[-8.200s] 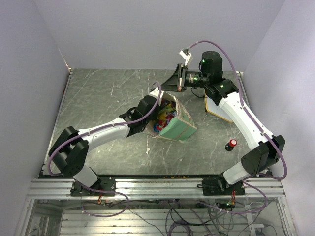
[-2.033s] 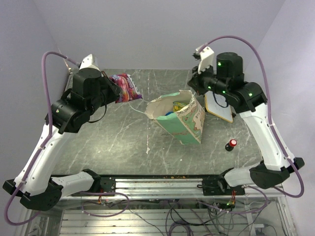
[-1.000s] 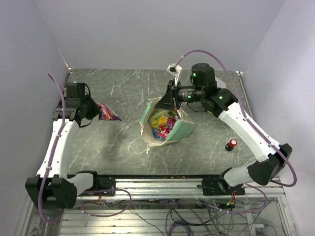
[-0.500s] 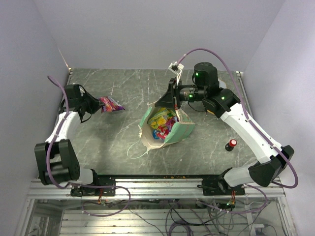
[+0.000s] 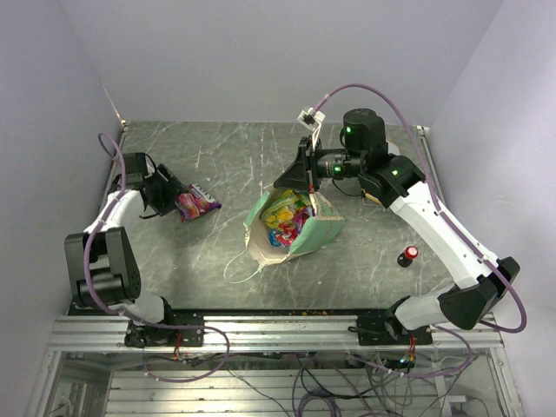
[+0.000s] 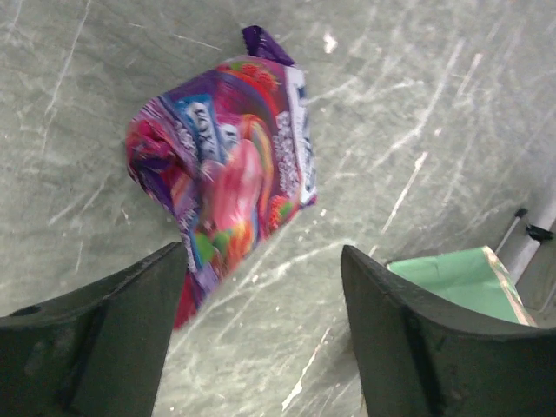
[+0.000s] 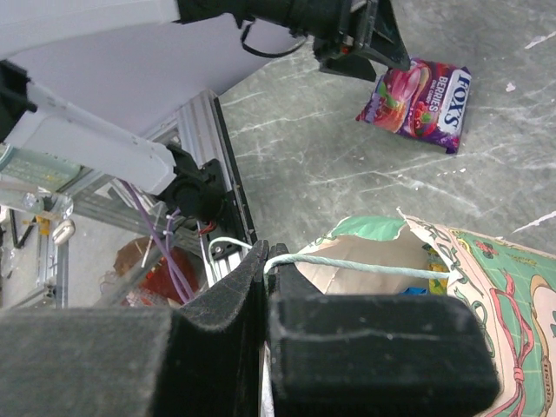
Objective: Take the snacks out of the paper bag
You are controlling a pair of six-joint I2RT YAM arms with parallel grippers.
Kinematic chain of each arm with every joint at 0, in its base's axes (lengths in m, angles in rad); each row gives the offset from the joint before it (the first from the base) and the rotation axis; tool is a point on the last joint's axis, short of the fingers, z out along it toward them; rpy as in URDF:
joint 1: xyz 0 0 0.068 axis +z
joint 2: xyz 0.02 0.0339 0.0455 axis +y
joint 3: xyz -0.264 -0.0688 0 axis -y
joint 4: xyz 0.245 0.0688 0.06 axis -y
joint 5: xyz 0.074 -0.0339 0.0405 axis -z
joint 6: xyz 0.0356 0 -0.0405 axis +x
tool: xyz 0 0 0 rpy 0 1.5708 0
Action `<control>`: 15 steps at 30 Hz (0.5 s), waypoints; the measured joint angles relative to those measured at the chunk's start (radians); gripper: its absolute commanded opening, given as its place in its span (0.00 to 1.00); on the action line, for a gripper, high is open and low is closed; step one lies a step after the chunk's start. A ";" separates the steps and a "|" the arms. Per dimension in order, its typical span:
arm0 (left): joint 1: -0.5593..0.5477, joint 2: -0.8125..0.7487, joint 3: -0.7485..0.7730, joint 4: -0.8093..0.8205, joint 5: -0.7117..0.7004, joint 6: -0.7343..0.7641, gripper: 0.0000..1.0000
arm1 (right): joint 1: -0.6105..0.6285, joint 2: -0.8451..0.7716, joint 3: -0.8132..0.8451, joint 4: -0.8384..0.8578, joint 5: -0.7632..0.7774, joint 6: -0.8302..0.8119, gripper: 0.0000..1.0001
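Mint-green paper formed the paper bag (image 5: 317,233), which sat near the middle of the grey marbled table (image 5: 217,156), tilted so that its torn mouth gaped upward. We saw the snacks (image 5: 287,217) heaped inside it: shiny packets in yellow, red, blue and green. One string handle (image 7: 365,271) ran taut from the bag's rim into the right gripper (image 7: 267,265), whose jaws were pressed together on the string. A second handle loop (image 5: 236,265) lay slack on the table at the bag's near-left side. Well apart to the left, outside the bag, a purple FOX'S berries packet (image 6: 230,165) was falling onto the table. The left gripper (image 6: 261,261) hung low just beside it with its jaws spread wide, pinching nothing. A small red-capped black knob (image 5: 407,254) stood apart to the bag's right.
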 measured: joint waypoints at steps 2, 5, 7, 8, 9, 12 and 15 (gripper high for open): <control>0.000 -0.074 -0.008 -0.027 0.000 0.000 0.91 | 0.000 0.000 0.000 -0.003 -0.001 0.000 0.00; -0.003 -0.204 -0.018 -0.074 0.003 -0.010 0.93 | 0.000 0.000 0.000 -0.004 -0.003 -0.002 0.00; -0.020 -0.290 -0.029 -0.105 0.007 -0.025 0.93 | 0.000 0.000 0.000 -0.007 -0.008 -0.004 0.00; -0.034 -0.325 -0.035 -0.118 0.008 -0.035 0.92 | 0.000 0.000 0.000 -0.010 -0.009 -0.008 0.00; -0.060 -0.370 -0.049 -0.126 0.008 -0.047 0.90 | 0.000 0.000 0.000 -0.012 -0.011 -0.011 0.00; -0.164 -0.512 -0.105 -0.140 0.015 -0.089 0.85 | 0.000 0.000 0.000 -0.019 -0.013 -0.018 0.00; -0.262 -0.607 -0.158 -0.145 0.028 -0.129 0.70 | 0.000 0.000 0.000 -0.021 -0.008 -0.021 0.00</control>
